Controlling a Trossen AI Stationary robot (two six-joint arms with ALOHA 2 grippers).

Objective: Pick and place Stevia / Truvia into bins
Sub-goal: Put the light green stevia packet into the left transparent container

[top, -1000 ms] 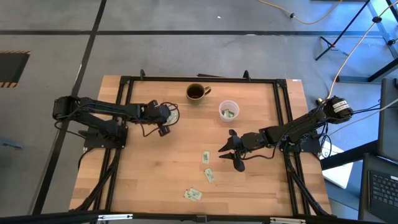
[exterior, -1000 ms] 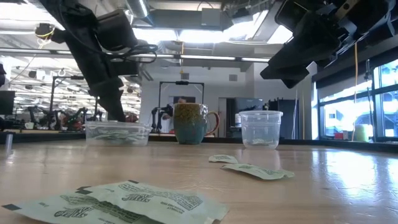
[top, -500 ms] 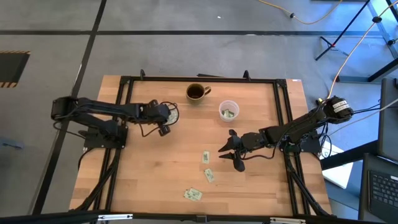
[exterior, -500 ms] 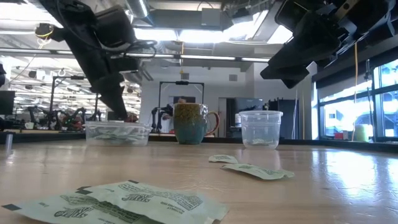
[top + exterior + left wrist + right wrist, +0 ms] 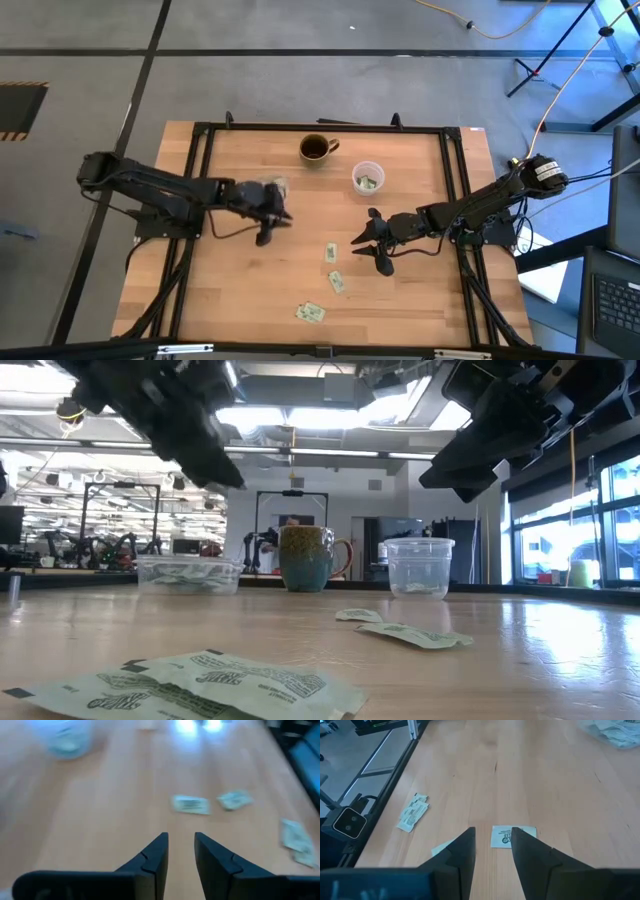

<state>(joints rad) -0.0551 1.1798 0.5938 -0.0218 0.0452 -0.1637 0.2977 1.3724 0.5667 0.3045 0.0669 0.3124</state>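
Several pale green and white Stevia sachets lie flat on the table: one (image 5: 330, 253), one (image 5: 337, 282) and a pair (image 5: 310, 313) near the front edge. More sit in the round clear cup (image 5: 367, 178) and in the shallow clear tub (image 5: 279, 186). My left gripper (image 5: 267, 228) hovers open over bare wood between the tub and the loose sachets, which show ahead of its fingers (image 5: 190, 804). My right gripper (image 5: 368, 242) hovers open to the right of the sachets, with one sachet (image 5: 513, 836) showing between its fingers.
A dark mug (image 5: 315, 148) with a handle stands at the far edge, left of the cup. The black frame rails (image 5: 200, 180) run along the table's sides. Bare wood lies between the two grippers and toward the near left corner (image 5: 220, 300).
My left gripper has left the spot over the tub, swinging toward the near edge and a little right, toward the loose sachets, and has risen in the low view. The sachets, the bins and my right arm have kept still.
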